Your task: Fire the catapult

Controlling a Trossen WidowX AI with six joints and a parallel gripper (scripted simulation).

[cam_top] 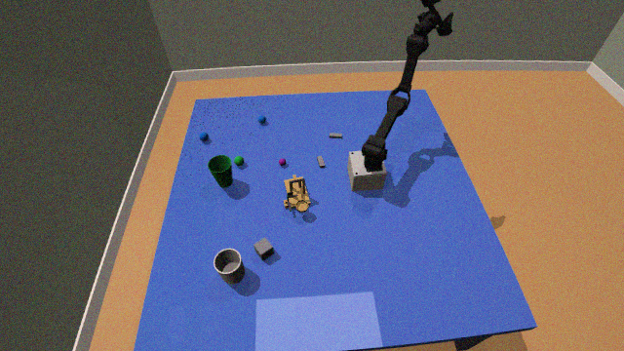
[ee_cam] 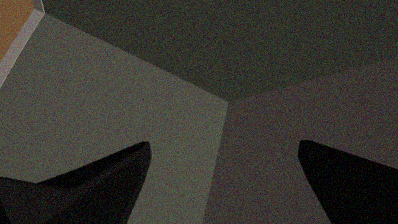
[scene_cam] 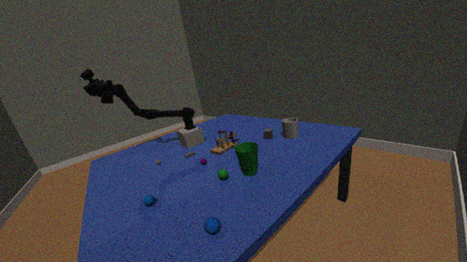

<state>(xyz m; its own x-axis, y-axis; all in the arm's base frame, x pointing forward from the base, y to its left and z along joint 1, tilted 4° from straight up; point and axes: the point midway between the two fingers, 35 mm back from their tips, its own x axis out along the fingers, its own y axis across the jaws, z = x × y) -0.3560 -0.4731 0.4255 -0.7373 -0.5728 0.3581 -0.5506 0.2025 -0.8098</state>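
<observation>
The gripper (cam_top: 448, 24) (scene_cam: 86, 81) (ee_cam: 223, 149) is wide apart, holding nothing, at the top view's upper right. The catapult (cam_top: 294, 193) (scene_cam: 224, 147) sits mid-frame; the white mug (cam_top: 229, 265) (scene_cam: 290, 128) stands lower left. A bad aim could make the ball miss.

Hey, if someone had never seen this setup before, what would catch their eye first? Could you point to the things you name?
Probably the black jointed robot arm (cam_top: 398, 103) (scene_cam: 129, 103), rising from a pale block at the table's edge side and stretched out, its open gripper (ee_cam: 223, 149) held high. Next, the bright blue tabletop (cam_top: 414, 253) (scene_cam: 125, 242), with a tapered green cup (cam_top: 220, 171) (scene_cam: 248, 159) standing beside a green ball (cam_top: 239, 160) (scene_cam: 223, 174).
</observation>
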